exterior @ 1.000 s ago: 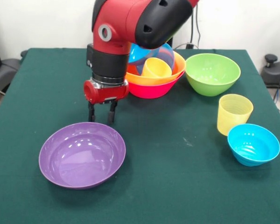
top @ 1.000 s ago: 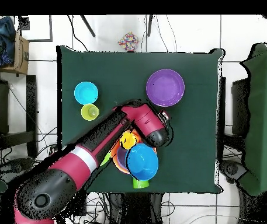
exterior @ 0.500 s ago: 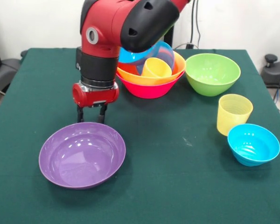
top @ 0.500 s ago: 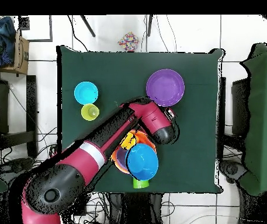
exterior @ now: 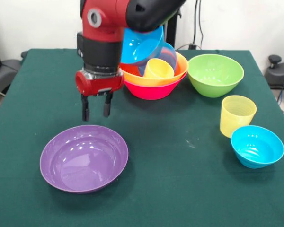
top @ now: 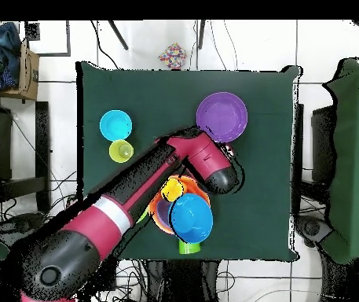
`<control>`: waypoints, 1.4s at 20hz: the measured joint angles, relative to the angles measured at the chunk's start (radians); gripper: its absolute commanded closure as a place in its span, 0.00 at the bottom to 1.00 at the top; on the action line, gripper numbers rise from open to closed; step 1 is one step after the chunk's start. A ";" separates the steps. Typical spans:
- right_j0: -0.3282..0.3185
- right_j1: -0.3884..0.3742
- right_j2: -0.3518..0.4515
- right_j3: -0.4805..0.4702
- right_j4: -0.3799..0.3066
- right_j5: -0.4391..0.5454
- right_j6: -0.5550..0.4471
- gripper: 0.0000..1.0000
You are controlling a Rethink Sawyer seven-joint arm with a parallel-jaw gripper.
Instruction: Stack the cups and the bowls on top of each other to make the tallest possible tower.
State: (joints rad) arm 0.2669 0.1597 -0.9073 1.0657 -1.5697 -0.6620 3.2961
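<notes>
No words or labels can be read on anything here. The claw (exterior: 96,109) hangs in the air with its two black fingers (exterior: 85,112) spread apart and nothing between them. Just below it, on the side away from the robot, the purple bowl (exterior: 84,157) sits on the green table (exterior: 180,189) — the fingers are above its far rim and do not touch it. Beside the claw and closer to the robot stands the tower (exterior: 153,71): a pink bowl at the bottom, an orange bowl in it, then a yellow-orange cup (exterior: 158,69) and tilted blue bowls on top. The arm (exterior: 118,23) covers part of the tower, so not all of it shows. Past the tower sits the green bowl (exterior: 215,74). Well apart from the claw are the pale yellow cup (exterior: 237,115) and a small blue bowl (exterior: 256,145), just beside each other. From above, the arm hides the claw — only the purple bowl's spot (top: 222,117) is clear.
</notes>
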 measured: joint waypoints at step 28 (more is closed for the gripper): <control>0.013 -0.060 -0.088 0.005 -0.064 -0.162 0.013 0.00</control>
State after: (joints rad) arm 0.2800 0.1000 -0.9957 1.0706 -1.6339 -0.8245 3.3095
